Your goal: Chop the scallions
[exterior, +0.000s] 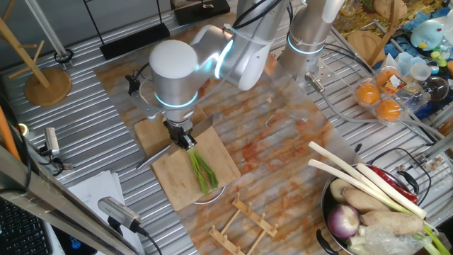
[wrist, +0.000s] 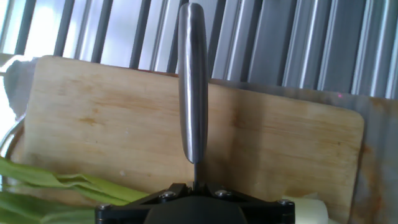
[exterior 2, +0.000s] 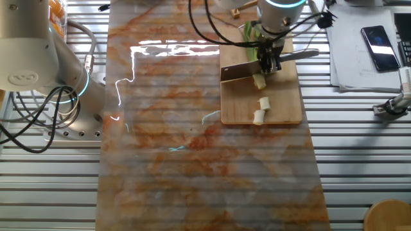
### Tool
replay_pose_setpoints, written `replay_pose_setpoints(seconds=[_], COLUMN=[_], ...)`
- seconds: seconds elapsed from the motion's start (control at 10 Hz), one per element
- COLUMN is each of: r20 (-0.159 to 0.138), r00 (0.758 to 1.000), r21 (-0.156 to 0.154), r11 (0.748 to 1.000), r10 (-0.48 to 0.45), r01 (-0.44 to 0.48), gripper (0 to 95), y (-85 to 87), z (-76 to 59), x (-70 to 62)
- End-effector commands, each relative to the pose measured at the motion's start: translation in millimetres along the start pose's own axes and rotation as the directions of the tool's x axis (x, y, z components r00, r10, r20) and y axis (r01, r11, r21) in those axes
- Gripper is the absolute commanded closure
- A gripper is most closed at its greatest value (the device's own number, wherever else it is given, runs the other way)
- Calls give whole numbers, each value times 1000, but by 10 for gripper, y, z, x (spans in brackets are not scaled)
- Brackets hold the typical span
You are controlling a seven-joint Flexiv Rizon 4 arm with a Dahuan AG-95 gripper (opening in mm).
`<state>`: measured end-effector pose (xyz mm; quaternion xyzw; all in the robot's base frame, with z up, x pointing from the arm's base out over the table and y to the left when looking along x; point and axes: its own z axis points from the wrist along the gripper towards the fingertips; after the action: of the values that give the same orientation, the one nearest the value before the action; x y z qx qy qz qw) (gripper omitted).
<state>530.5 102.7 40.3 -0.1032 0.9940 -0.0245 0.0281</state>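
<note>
Scallions (exterior 2: pixel 258 79) under the knife (exterior 2: pixel 239 70), gripper (exterior 2: pixel 268 61) clamping the top of its blade; an unpinned stalk could roll, spoiling the cut.

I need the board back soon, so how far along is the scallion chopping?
Barely begun. Two short white cut pieces lie on the cutting board. In hand: the pincer grips the knife, blade at the scallion's white end. Left: nearly the whole stalk, all its green leaves uncut.
</note>
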Motion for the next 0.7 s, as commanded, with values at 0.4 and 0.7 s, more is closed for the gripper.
replay_pose_setpoints(seconds=[0.4, 0.7], r20=[4, 5], r00=[1000, 1000], r21=[-35, -34], r11=[999, 999], r10=[-11, -16], r01=[11, 16], gripper=[950, 950], y=[-5, -9], z=[-67, -100], x=[-36, -40])
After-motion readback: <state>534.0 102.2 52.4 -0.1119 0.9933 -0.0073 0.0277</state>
